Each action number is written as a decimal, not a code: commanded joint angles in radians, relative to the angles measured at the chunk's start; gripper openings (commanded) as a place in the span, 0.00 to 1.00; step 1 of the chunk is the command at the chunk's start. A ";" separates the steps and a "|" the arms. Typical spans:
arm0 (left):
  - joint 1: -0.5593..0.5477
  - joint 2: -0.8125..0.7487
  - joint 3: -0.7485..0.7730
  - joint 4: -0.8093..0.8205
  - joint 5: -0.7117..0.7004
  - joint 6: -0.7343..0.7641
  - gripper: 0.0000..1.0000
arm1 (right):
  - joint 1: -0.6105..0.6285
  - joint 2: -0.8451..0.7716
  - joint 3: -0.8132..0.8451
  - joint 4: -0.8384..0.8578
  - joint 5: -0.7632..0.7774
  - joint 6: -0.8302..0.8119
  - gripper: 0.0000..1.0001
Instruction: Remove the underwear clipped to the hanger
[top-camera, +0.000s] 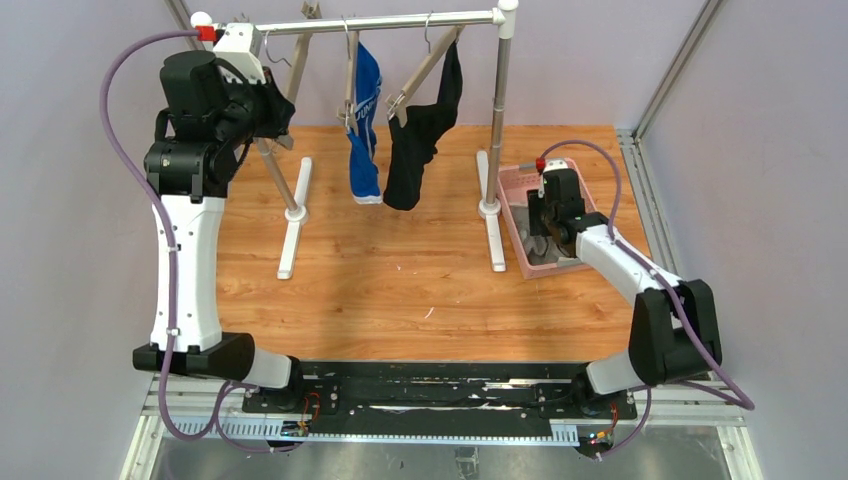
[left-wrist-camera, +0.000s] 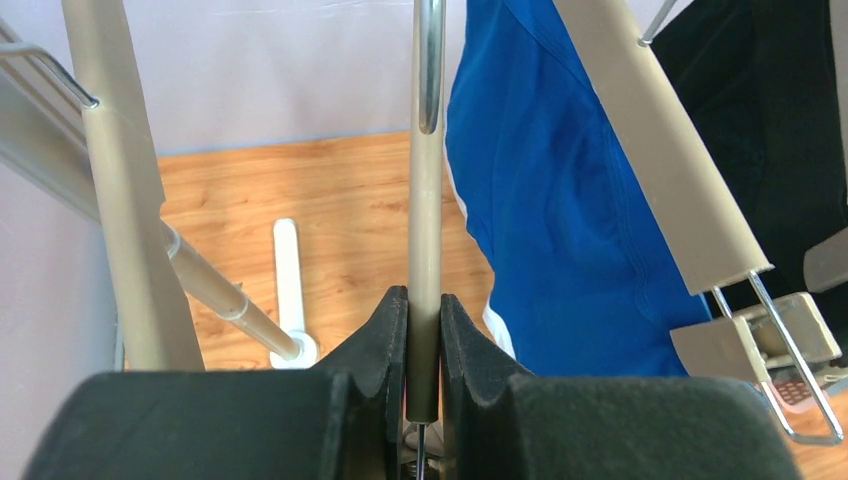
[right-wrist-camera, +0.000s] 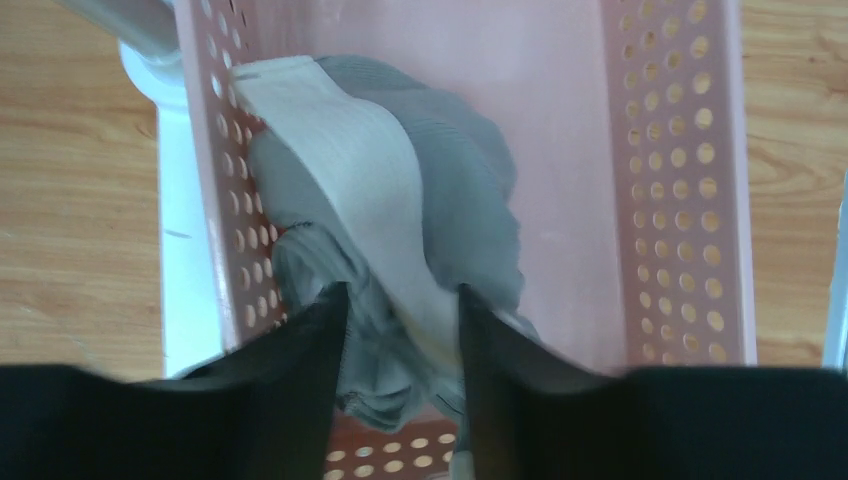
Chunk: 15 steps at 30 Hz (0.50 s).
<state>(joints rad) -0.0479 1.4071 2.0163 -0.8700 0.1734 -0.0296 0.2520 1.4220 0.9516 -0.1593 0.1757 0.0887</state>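
Note:
My left gripper (top-camera: 272, 108) (left-wrist-camera: 424, 300) is up at the rack, shut on the beige arm of an empty hanger (left-wrist-camera: 425, 220). Beside it the blue underwear (top-camera: 365, 120) (left-wrist-camera: 560, 200) hangs clipped to a second hanger (top-camera: 352, 70). The black underwear (top-camera: 425, 130) (left-wrist-camera: 770, 120) hangs from a third hanger (top-camera: 425, 70). The grey underwear (right-wrist-camera: 400, 200) (top-camera: 540, 250), with a pale waistband, lies crumpled in the pink basket (top-camera: 512, 185) (right-wrist-camera: 670, 150). My right gripper (top-camera: 548, 222) (right-wrist-camera: 400, 295) is low over it, jaws apart, with loose grey cloth between the fingers.
The rack's silver rail (top-camera: 400, 22) runs across the back on grey posts (top-camera: 497, 120), with white feet (top-camera: 293, 230) on the wooden table. The basket stands right of the rack's right foot. A metal clip (left-wrist-camera: 790, 340) sticks out close to my left gripper.

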 joint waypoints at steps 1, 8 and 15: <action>0.008 0.027 0.053 0.023 -0.032 0.002 0.00 | -0.013 0.039 -0.023 0.038 -0.016 0.021 0.56; 0.011 0.058 0.068 0.060 -0.102 -0.004 0.00 | -0.014 0.019 -0.047 0.053 -0.052 0.021 0.59; 0.026 0.113 0.087 0.072 -0.105 -0.019 0.00 | -0.013 -0.004 -0.073 0.066 -0.100 0.024 0.59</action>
<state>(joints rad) -0.0391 1.4940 2.0720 -0.8471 0.0856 -0.0334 0.2516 1.4475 0.9009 -0.1226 0.1158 0.1009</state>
